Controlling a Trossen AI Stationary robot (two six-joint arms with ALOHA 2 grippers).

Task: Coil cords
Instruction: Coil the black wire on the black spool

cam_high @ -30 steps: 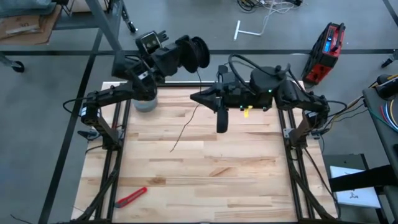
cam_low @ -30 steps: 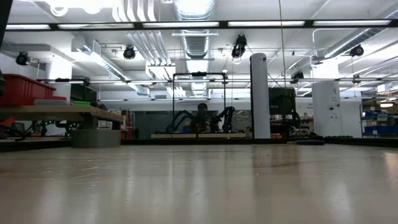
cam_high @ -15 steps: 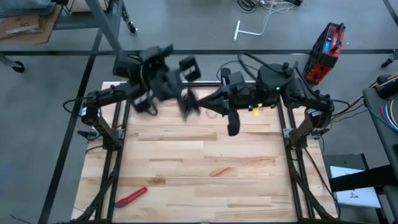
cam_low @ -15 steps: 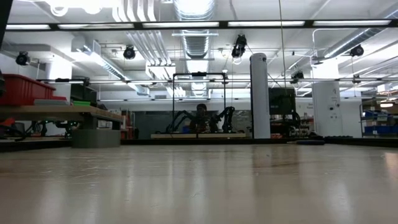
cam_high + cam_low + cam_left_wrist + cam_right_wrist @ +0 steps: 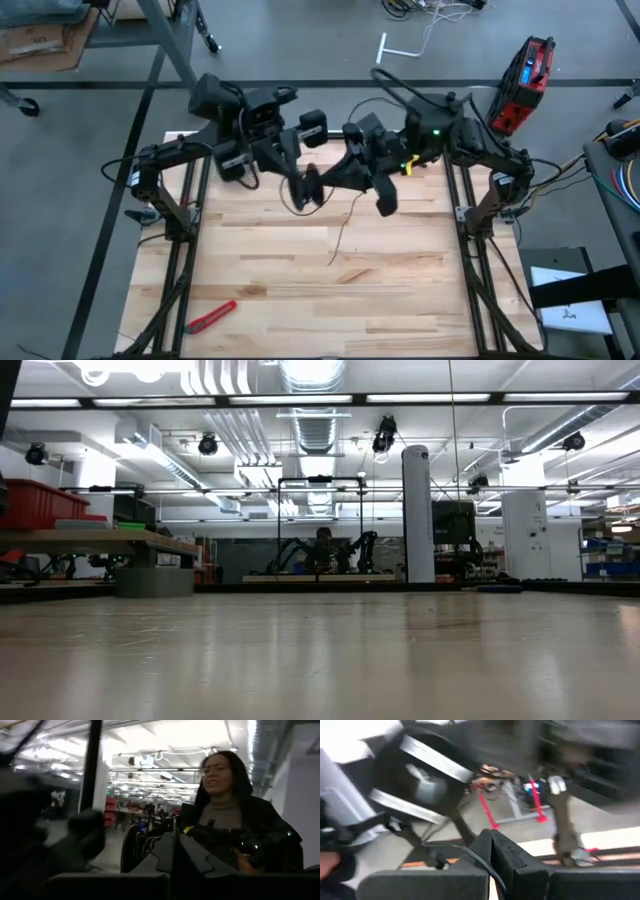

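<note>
both claws closed; cord [image 5: 343,225] hangs from right claw [image 5: 318,180] toward near edge.

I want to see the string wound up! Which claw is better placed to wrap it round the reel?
Right, probably. The right claw is shut on the cord right beside the reel, with the loose end trailing over the table. The left claw seems busy holding the reel.

A robotics lab: ceiling ducts [image 5: 315,420], strip lights [image 5: 300,399], another robot rig [image 5: 320,550] behind
</note>
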